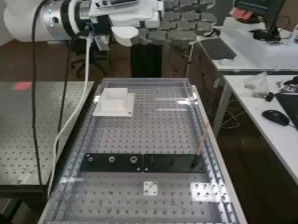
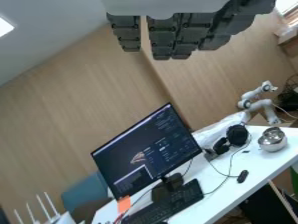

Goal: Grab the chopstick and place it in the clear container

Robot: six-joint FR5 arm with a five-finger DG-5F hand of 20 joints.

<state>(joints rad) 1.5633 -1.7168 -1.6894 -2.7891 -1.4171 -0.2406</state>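
White and holed, a small plate point(image 1: 150, 191) lies nearest us, at six o'clock on the metal bench point(image 1: 140, 137). Past it we see two black plates point(image 1: 174, 169) side by side; near their three-o'clock end the slender chopstick point(image 1: 201, 142) stands tilted, its upper end leaning toward one o'clock. Farther on, at eleven o'clock, sits a white block point(image 1: 115, 102). Beyond the bench's far end, around twelve o'clock, we find the hand point(image 1: 178, 24), fingers released and straight, well apart from the chopstick.
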